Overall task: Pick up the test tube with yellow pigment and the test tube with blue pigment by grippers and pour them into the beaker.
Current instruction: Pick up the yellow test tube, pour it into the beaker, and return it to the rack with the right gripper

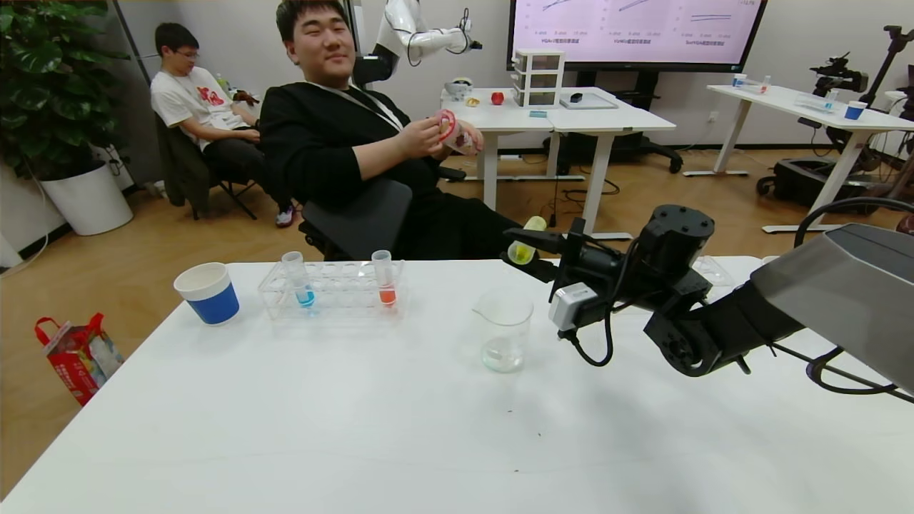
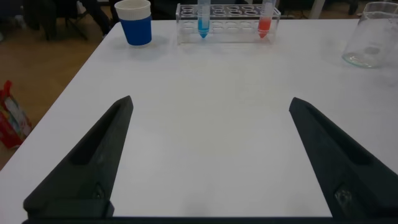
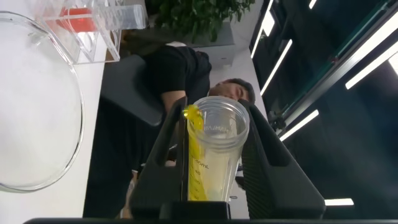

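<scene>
1. From the head view, the right gripper [image 1: 537, 251] was pinching the test tube with yellow pigment [image 1: 526, 243], tipped nearly on its side, the mouth pointing toward the robot. The beaker stood on the worktop [image 1: 400, 428] below and a little nearer the robot than the gripper. To my eye the tube's mouth was not over the beaker's rim, so a pour begun from there might have landed on the worktop behind the glass. The test tube with blue pigment [image 1: 298, 280] stood in the clear rack [image 1: 333, 289], well off to the gripper's left, beside an orange-red tube [image 1: 384, 278]; a blue paper cup [image 1: 208, 293] stood farther out.

2. From the left wrist view, the left gripper [image 2: 210, 155] had its jaws spread wide and held nothing, hovering above bare worktop. The blue tube [image 2: 203, 18] and the rack [image 2: 227, 22] lay well ahead of it, and the orange-red tube [image 2: 264, 20] was in the same rack. A careless reach could have taken the wrong tube or knocked the rack.

3. From the right wrist view, the yellow tube [image 3: 213, 155] sat clamped between the right gripper's fingers [image 3: 273, 168], a yellow streak running along its inner wall. The beaker's rim [image 3: 59, 106] was to one side of the gripper, not under the tube. I judged that liquid clinging to the wall could dribble outside the beaker if the wrist rolled too early.
</scene>
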`<action>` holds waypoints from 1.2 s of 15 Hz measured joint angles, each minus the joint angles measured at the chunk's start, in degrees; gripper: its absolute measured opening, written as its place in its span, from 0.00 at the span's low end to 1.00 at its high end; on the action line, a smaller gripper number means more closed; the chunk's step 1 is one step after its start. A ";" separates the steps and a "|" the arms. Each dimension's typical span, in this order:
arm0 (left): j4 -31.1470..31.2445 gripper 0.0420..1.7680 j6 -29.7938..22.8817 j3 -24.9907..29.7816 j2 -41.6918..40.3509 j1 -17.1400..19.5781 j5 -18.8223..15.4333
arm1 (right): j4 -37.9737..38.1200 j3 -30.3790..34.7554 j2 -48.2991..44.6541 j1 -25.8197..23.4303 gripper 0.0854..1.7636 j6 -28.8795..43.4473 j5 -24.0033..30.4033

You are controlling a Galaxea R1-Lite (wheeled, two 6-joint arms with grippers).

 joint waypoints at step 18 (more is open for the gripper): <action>0.00 0.99 0.00 0.00 0.00 0.00 0.02 | 1.06 -0.63 2.00 0.96 0.25 -20.87 3.41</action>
